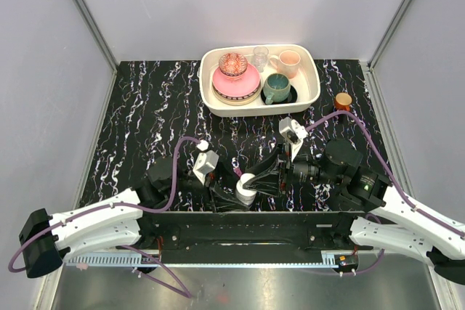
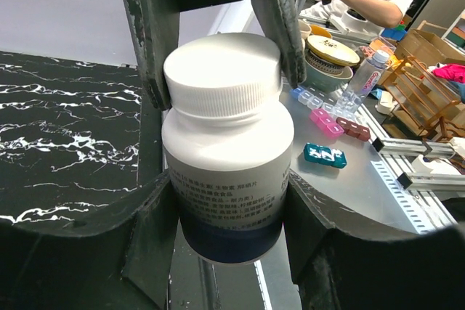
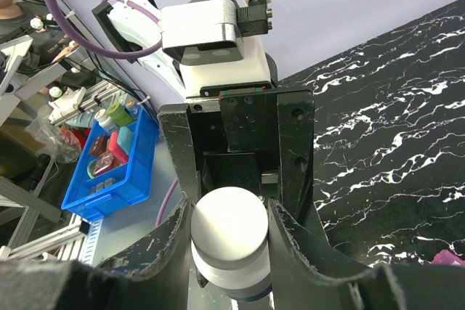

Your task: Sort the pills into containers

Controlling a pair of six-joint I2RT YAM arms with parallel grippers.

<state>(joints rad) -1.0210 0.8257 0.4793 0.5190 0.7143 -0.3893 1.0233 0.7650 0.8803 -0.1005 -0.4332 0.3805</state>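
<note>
A white pill bottle (image 1: 247, 192) with a ribbed white cap (image 2: 222, 72) is held near the table's front edge between both grippers. My left gripper (image 1: 234, 198) is shut on the bottle's body (image 2: 227, 172), low on the printed label. My right gripper (image 1: 260, 179) is shut on the cap (image 3: 228, 224), one finger on each side. A small magenta piece, probably the pill box (image 1: 238, 173), lies just behind the bottle, and its corner shows in the right wrist view (image 3: 445, 258). No pills are in view.
A cream tray (image 1: 314, 98) of bowls and cups stands at the back centre. A small brown jar with an orange lid (image 1: 343, 100) stands to its right. Off the table there is a blue bin (image 3: 109, 168) and a bench with pill boxes (image 2: 327, 123).
</note>
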